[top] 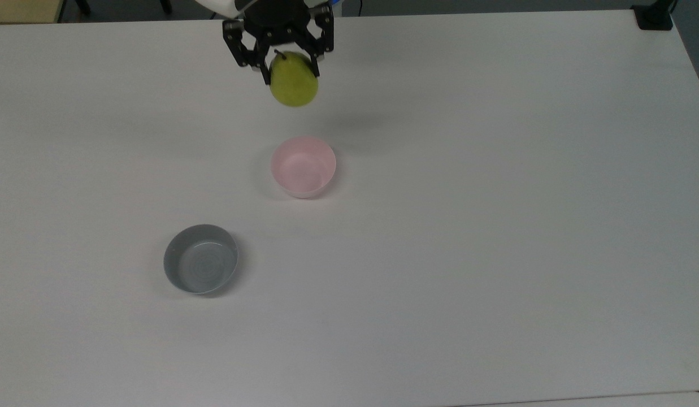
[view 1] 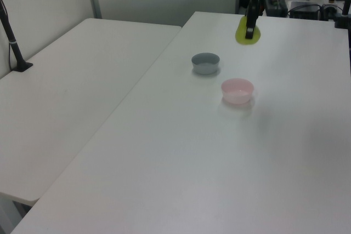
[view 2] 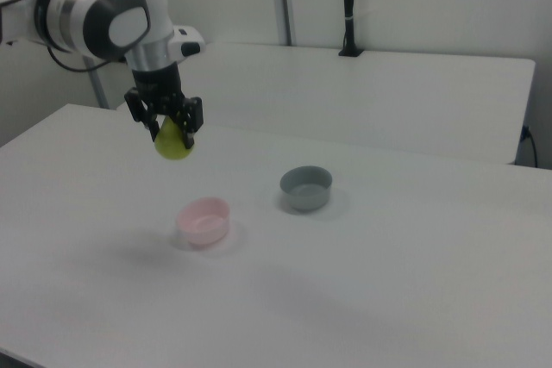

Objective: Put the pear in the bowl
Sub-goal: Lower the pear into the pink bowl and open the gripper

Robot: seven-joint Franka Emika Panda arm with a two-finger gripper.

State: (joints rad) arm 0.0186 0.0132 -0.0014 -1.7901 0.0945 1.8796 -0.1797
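Pear [top: 293, 86] between hand [top: 290, 72] fingers

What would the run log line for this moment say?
gripper: shut on pear | pear: held in air, short of pink bowl | pink bowl: empty | grey bowl: empty, apart

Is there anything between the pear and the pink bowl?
No. In the top view, only bare white table lies between the pear, held up in the gripper, and the pink bowl. The grey bowl sits off to the side.
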